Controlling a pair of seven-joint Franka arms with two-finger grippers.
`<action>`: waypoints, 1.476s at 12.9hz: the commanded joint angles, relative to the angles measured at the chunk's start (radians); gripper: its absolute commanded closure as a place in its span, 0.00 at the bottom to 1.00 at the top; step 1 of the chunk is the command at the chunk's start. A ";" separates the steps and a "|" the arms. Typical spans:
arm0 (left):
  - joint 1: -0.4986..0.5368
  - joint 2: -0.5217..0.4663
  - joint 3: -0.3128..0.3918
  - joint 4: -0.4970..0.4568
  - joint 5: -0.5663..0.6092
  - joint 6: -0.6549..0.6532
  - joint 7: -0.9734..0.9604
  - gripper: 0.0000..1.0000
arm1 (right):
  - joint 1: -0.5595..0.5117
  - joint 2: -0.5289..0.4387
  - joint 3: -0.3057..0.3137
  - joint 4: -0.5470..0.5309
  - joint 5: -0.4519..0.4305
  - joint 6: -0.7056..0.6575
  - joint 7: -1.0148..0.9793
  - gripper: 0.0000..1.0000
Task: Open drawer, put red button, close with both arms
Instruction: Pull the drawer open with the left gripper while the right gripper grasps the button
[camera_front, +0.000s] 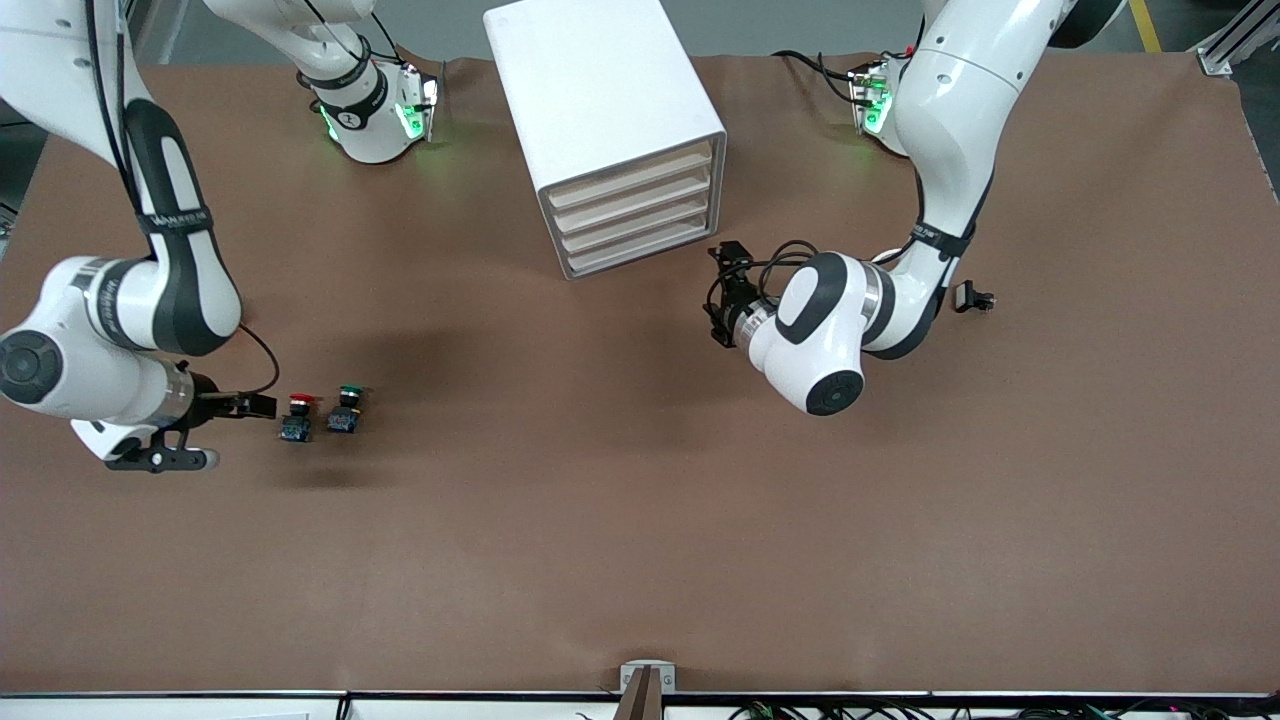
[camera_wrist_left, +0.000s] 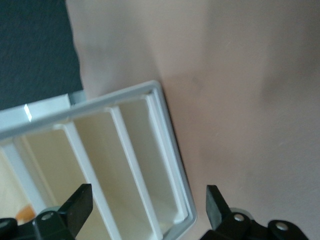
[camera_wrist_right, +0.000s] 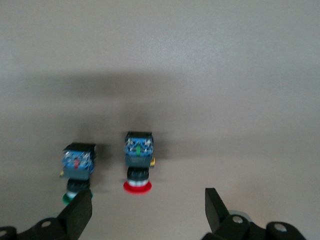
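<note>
The boxy white cabinet is sitting at upper centre on the matte brown table, its drawer shut. The left gripper is gaping empty below it; the right gripper is hovering wide open beside the red button, mid-left, next to the green button

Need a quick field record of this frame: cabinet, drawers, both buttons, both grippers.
cabinet: white cabinet on the table, between the arm bases
drawers: four, all shut; lowest drawer
red button: on the table toward the right arm's end, lying on its side
green button: beside the red button, apart from it
right gripper: open, by the red button, holding nothing
left gripper: open, in front of the drawers, holding nothing
small black part: on the table toward the left arm's end
</note>
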 joint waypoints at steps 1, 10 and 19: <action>-0.011 0.032 0.006 0.024 -0.111 -0.023 -0.081 0.00 | -0.008 0.048 0.010 0.008 -0.002 0.062 -0.015 0.00; -0.103 0.066 0.006 0.018 -0.260 -0.091 -0.279 0.37 | 0.009 0.133 0.014 -0.074 -0.002 0.176 -0.013 0.00; -0.155 0.109 0.008 0.015 -0.260 -0.122 -0.368 1.00 | 0.009 0.130 0.014 -0.064 -0.002 0.171 -0.007 0.73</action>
